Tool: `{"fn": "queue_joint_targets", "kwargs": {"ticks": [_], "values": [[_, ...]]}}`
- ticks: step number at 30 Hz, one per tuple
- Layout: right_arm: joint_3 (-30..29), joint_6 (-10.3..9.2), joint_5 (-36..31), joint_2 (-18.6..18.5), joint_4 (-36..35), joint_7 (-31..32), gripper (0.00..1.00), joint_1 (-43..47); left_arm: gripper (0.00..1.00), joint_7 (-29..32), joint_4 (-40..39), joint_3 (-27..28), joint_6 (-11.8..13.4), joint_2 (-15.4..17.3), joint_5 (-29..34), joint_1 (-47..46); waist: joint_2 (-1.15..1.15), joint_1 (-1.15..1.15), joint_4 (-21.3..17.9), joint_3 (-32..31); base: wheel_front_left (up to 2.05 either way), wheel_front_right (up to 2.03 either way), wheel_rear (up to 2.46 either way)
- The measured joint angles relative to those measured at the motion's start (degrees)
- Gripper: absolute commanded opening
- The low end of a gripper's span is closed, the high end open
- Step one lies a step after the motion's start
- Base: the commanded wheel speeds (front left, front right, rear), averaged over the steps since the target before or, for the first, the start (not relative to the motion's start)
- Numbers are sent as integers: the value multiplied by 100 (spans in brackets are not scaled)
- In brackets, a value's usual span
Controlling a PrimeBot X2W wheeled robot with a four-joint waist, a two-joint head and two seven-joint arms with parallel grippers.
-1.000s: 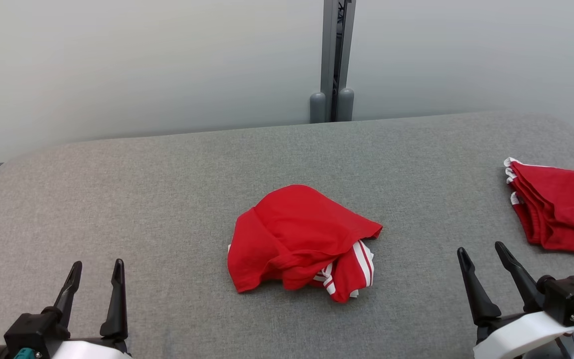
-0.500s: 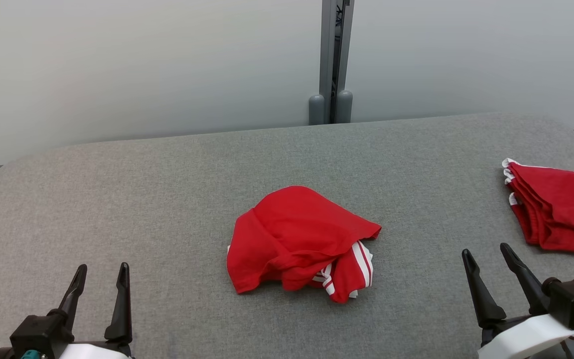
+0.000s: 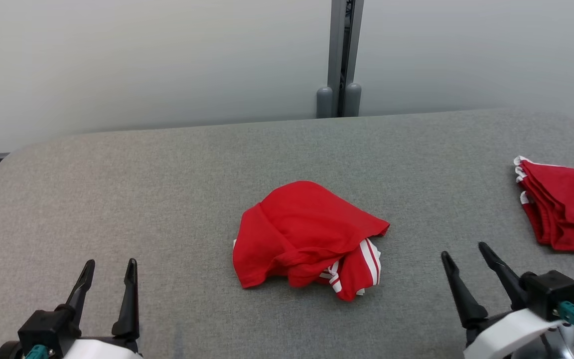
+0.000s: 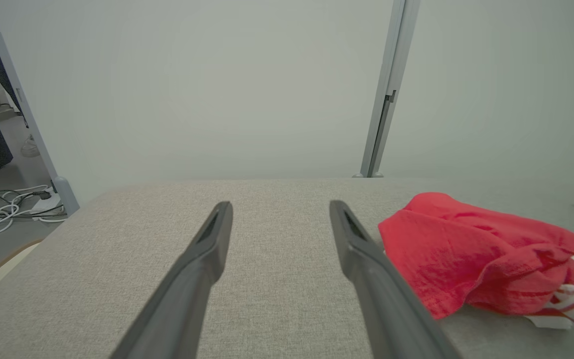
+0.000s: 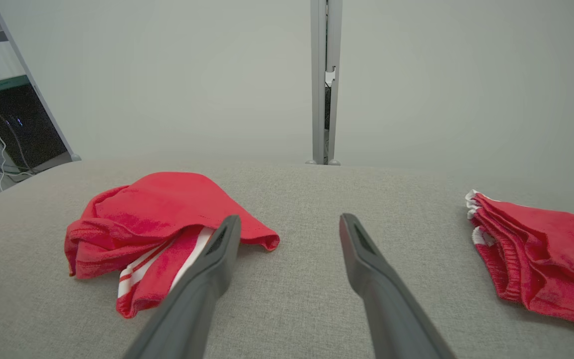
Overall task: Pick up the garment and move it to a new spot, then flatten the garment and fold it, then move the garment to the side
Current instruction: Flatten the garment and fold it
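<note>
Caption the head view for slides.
Left claw and right claw open, short of the crumpled red garment on a grey table; folded red garments at right.

Head view high above the table (image 3: 167,174), downward; both wrist views low, forward, garment (image 3: 307,234) common to all

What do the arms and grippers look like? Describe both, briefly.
The left gripper and right gripper match: two long, dark, tapering fingers on a black block. Behind each block sits a teal connector and a glossy white forearm shell. In the wrist views the fingers show a recessed slot near the tip.
</note>
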Motion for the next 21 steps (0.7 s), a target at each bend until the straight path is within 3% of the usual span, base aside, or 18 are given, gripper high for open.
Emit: {"fn": "queue_joint_targets", "kwargs": {"ticks": [19, 20, 21], "values": [[3190, 0, 481, -1484, 723, 728, 100, -2258, 100, -213, 416, -241, -210, -357, 93, -965, 0, 0, 843, 1038, 0, 0, 0], [3296, 0, 543, -1534, 757, 748, 86, -2334, 100, -225, 449, -243, -229, -379, 93, -983, 0, 0, 868, 1066, 0, 0, 0], [3356, 0, 613, -1564, 800, 756, 31, -2409, 100, -237, 481, -240, -231, -397, 94, -1007, 0, 0, 885, 1090, 0, 0, 0]]}}
